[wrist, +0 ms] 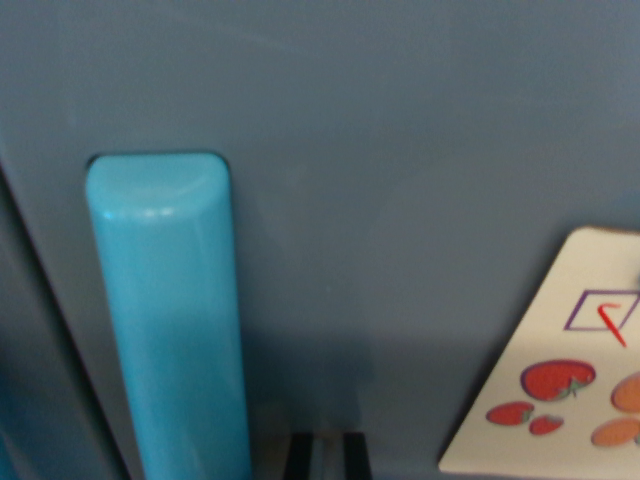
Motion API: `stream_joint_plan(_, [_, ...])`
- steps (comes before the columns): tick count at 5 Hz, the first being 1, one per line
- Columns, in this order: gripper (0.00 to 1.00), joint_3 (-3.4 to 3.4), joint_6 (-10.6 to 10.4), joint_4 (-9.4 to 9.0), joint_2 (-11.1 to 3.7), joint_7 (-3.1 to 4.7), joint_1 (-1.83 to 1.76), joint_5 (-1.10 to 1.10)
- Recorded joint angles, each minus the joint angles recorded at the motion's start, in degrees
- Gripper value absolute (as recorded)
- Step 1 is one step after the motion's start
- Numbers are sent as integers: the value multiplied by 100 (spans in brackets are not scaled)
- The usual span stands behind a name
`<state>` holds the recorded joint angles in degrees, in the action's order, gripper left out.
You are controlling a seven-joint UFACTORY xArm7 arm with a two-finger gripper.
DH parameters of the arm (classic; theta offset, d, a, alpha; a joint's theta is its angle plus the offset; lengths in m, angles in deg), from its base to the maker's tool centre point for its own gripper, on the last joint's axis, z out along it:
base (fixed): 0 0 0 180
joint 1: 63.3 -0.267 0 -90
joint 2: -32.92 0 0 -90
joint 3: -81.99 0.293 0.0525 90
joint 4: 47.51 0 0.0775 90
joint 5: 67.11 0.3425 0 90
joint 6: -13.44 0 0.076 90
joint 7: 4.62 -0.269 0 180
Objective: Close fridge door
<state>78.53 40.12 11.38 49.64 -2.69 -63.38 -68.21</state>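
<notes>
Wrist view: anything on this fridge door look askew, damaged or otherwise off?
No: the fruit-pictured card at the wrist view's lower right sits straight on the grey door, square to the upright turquoise handle. No dents or spills show.

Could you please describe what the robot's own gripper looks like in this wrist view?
Very little of it shows. Only the gripper tips peek in at the bottom edge: two dark, almost black, straight-edged fingers standing side by side with a paler grey strip between them. No cables, markings or arm links are in view. Behind them is the grey-blue fridge door with its glossy turquoise handle.
</notes>
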Motion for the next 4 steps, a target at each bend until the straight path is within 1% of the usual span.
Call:
stream_joint_plan(1, [100, 18, 0, 119, -112, 0, 0, 0])
stream_joint_plan(4, [100, 23, 0, 141, -131, 0, 0, 0])
